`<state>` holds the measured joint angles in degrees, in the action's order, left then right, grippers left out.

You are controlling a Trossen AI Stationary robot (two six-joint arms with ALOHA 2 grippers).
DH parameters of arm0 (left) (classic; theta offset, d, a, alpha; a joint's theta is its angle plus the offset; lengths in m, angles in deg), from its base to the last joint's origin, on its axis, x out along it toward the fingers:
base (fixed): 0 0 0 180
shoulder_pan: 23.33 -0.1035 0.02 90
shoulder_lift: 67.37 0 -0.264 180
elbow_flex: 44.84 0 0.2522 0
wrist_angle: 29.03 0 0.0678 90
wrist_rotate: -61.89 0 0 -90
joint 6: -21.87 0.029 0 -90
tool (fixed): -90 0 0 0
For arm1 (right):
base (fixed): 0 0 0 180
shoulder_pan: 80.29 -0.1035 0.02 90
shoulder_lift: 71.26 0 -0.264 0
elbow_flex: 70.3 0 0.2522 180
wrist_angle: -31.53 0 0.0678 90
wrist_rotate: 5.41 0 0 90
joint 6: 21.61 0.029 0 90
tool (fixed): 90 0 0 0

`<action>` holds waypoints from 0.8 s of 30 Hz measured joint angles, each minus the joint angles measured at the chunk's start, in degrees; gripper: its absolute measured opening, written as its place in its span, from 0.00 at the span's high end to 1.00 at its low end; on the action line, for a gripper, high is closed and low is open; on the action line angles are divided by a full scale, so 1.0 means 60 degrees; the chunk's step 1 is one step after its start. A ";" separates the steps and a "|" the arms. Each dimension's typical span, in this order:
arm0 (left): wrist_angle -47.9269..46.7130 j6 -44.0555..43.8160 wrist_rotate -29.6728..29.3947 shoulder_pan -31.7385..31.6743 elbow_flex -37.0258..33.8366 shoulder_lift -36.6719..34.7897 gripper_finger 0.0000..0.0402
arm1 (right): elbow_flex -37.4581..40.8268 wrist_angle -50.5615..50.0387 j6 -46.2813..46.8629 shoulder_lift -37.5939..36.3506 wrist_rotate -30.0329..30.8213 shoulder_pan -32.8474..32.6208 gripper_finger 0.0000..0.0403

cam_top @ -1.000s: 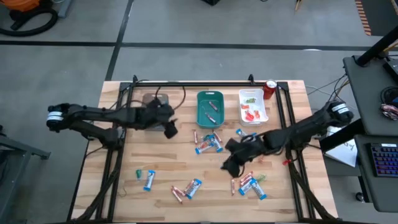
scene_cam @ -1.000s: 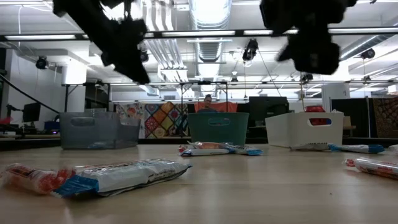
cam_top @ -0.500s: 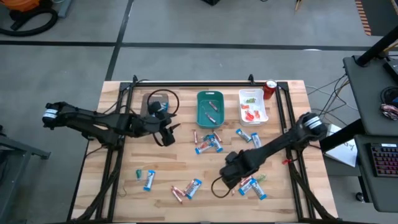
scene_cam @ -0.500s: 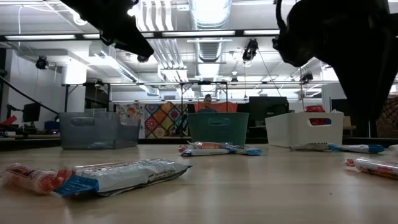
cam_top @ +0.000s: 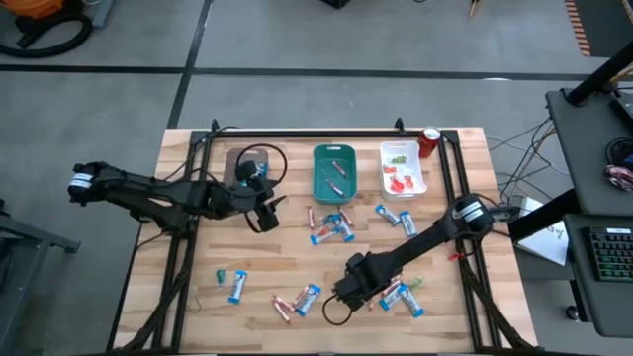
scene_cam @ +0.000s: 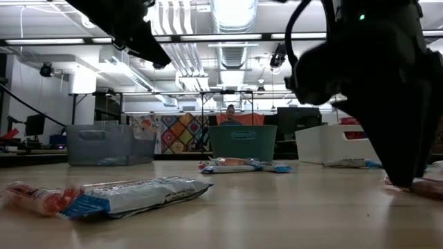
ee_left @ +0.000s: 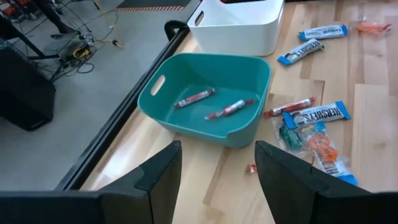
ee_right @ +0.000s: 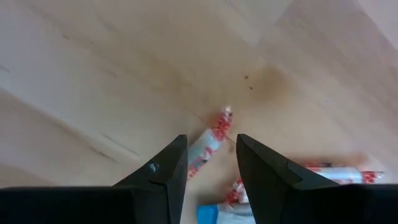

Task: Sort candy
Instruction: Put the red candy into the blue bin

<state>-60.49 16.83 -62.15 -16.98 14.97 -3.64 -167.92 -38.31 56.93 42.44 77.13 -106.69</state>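
Right gripper [cam_top: 348, 290], lower centre of the high view, jaws narrowly apart over a red-white candy [ee_right: 208, 140]. Left gripper [cam_top: 265, 215], centre-left, open and empty beside the teal tray [cam_top: 334, 174].

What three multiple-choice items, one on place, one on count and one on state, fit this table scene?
1. Where does the red can stand?
A. beside the white tray
B. inside the teal tray
C. at the table's near edge

2. How many sweets lie in the teal tray?
A. none
B. two
C. five

3. How is the right pincer?
A. shut on a blue bar
B. open over a red-and-white sweet
C. inside the white tray

A: the can stands at the white tray's corner.
B: the left wrist view shows two.
B: the fingers straddle the sweet.
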 joint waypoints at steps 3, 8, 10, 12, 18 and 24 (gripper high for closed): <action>0.0020 -0.0018 0.0000 0.0000 -0.0066 0.0000 0.54 | -0.0018 0.0014 0.0011 0.0215 -0.0047 0.0000 0.68; 0.0154 -0.0027 -0.0004 -0.0004 -0.0143 0.0019 0.54 | -0.0015 0.0271 -0.0065 0.0241 0.0335 -0.0005 0.72; 0.0198 -0.0085 0.0000 -0.0004 -0.0146 0.0052 0.54 | 0.0004 0.0384 -0.0097 0.0183 0.0551 -0.0010 0.78; 0.0238 -0.0222 0.0003 -0.0004 -0.0160 0.0089 0.54 | -0.0022 0.0442 -0.0243 0.0180 0.0650 0.0004 0.86; 0.0405 -0.0901 0.0005 0.0052 -0.0281 0.0374 0.54 | -0.0068 0.0883 -0.0841 0.0136 0.1263 0.0045 0.97; 0.0511 -0.1664 0.0015 0.0476 -0.0307 0.0784 0.54 | -0.0029 0.1884 -0.2339 -0.0390 0.2125 0.0085 0.97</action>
<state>-57.42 6.85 -62.06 -14.12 13.13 1.06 -168.09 -27.01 42.90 40.10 89.88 -106.18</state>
